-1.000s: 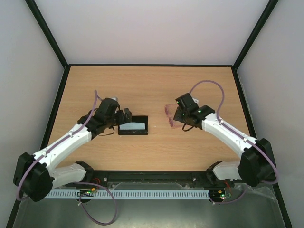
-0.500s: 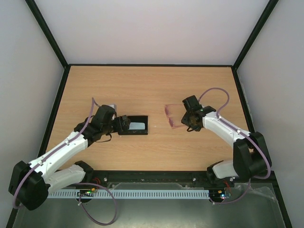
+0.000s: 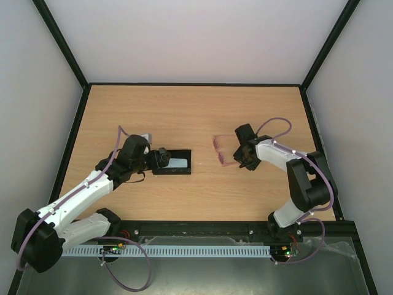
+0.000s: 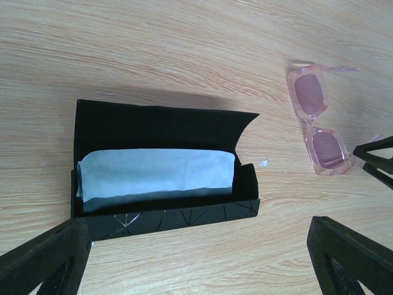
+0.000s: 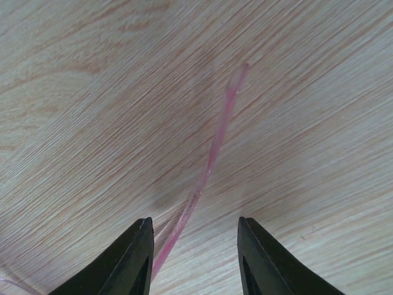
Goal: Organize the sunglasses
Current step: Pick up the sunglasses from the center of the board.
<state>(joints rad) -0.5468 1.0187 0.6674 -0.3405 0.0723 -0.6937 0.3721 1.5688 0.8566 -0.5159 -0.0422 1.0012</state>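
Note:
The sunglasses, thin pink frame and pinkish lenses, lie on the wooden table right of centre and show in the left wrist view too. My right gripper is low at their right end. In its wrist view the jaws stand apart, with one slim pink arm running between them, close to the left finger and not pinched. My left gripper hangs wide open over the near side of the open black case. A light blue cloth lies inside that case.
The case lies left of centre with its lid standing up toward the back. A black frame edges the tabletop, with white walls behind and beside it. Bare wood lies behind the case and the glasses.
The right wrist has swung round and settled lower beside the sunglasses, and its jaws have narrowed around one arm. The left gripper has barely moved and stays over the near side of the case, still wide open.

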